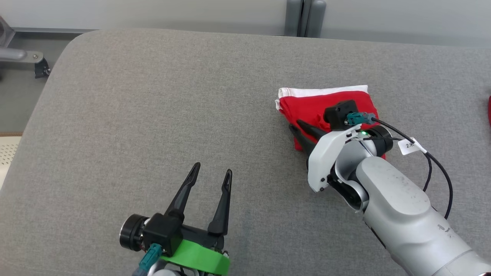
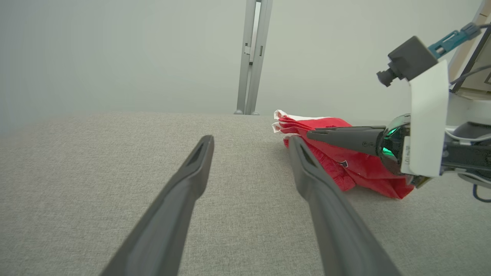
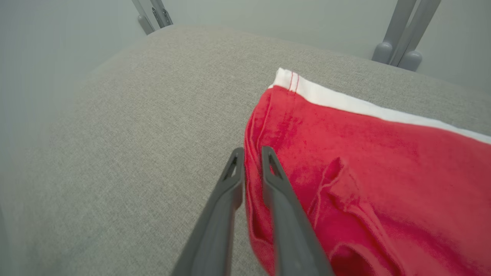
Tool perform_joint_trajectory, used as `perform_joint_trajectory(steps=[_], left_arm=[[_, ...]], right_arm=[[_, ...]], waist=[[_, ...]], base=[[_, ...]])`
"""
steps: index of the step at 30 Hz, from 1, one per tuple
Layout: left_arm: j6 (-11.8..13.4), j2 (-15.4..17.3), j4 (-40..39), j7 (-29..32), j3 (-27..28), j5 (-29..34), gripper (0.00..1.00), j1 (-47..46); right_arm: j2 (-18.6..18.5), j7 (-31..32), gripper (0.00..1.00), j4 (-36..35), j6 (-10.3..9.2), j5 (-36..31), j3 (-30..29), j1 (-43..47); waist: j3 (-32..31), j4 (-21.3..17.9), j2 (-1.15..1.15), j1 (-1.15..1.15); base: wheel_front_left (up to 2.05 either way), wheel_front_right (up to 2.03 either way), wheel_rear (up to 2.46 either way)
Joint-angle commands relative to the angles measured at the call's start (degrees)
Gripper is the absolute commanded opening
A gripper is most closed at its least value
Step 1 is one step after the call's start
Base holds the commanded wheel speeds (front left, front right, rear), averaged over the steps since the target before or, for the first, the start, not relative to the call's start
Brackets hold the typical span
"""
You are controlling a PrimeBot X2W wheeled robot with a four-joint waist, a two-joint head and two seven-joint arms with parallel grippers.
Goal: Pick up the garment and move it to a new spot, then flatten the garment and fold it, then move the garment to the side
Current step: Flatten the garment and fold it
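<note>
The garment [image 1: 326, 101] is a red cloth with a white band, lying folded on the grey table [image 1: 153, 115], right of centre. My right gripper [image 1: 294, 124] rests at its left edge. In the right wrist view its fingers [image 3: 252, 150] stand almost together, with a ridge of the red garment [image 3: 364, 153] in the narrow gap between them. My left gripper [image 1: 213, 168] hovers over bare table at the lower middle, open and holding nothing. The left wrist view looks past its own spread fingers [image 2: 250, 138] to the garment [image 2: 360, 166], with a right finger [image 2: 345, 138] lying over it.
Metal posts [image 1: 305, 17] stand behind the table's far edge. A wheeled frame [image 1: 40, 69] sits on the floor off the far left corner. A sliver of something red [image 1: 489, 111] shows at the right border. A black cable [image 1: 441, 168] loops beside my right forearm.
</note>
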Motion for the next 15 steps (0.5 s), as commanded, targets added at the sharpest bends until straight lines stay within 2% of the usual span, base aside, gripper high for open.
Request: perform_joint_trajectory(steps=[1, 5, 11, 15], left_arm=[[0.1, 0.2, 0.0, 0.0, 0.1, -0.1, 1.00, 0.4], [0.1, 0.2, 0.3, 0.0, 0.4, 0.1, 1.00, 0.7], [0.4, 0.2, 0.5, 0.0, 1.5, 0.6, 1.00, 2.6], [0.5, 0.2, 0.3, 0.0, 2.2, 0.9, 1.00, 4.2]], right_arm=[[0.3, -1.3, 1.00, -0.7, -0.10, 0.2, -0.9, 0.9], [0.8, -4.7, 1.00, -2.5, -0.10, 0.3, -3.3, 1.5], [-2.4, -11.4, 1.00, -4.5, -0.10, -2.3, -9.1, 5.2], [-4.1, -11.1, 1.00, -3.4, -0.09, -1.6, -11.4, 8.5]], waist=[[-0.1, -0.4, 0.00, 0.00], [-0.9, -1.5, 0.00, 0.00], [-4.0, -4.4, 0.00, 0.00], [-5.7, -5.9, 0.00, 0.00]], base=[[0.00, 0.00, 0.00], [0.00, 0.00, 0.00], [0.00, 0.00, 0.00], [0.00, 0.00, 0.00]])
